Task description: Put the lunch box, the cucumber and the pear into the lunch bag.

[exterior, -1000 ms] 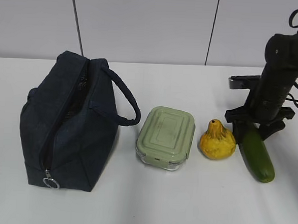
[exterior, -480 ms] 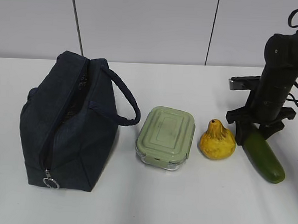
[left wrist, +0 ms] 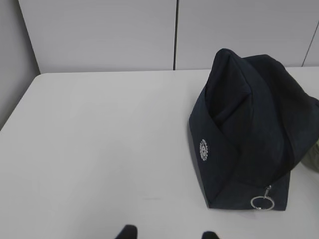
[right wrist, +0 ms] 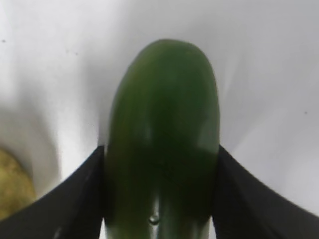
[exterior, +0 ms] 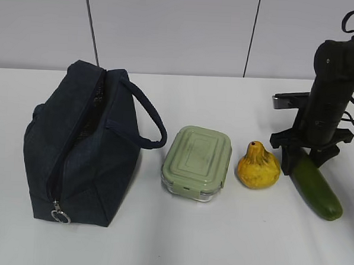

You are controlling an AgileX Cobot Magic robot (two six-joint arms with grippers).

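Observation:
The dark navy lunch bag [exterior: 81, 145] stands at the left with its top zipper parted and its ring pull [exterior: 60, 214] at the near end. To its right lies the lunch box [exterior: 197, 160] with a sage-green lid, then the yellow pear [exterior: 258, 166]. At the far right the dark green cucumber [exterior: 316, 187] lies slanted on the table. My right gripper [exterior: 303, 154] comes down over its far end. In the right wrist view both black fingers [right wrist: 79, 199] press the cucumber's [right wrist: 162, 134] sides. My left gripper [left wrist: 168, 232] hangs open over bare table, left of the bag [left wrist: 249, 129].
A grey panelled wall [exterior: 170, 31] closes off the back of the white table [exterior: 177, 239]. A dark bracket [exterior: 288, 98] sticks out behind the right arm. The bag's padded handle [exterior: 151, 119] loops toward the lunch box.
The right gripper's fingers have closed in on the cucumber. Its near end has swung to the right and away from the pear. Bag, lunch box and pear stay still.

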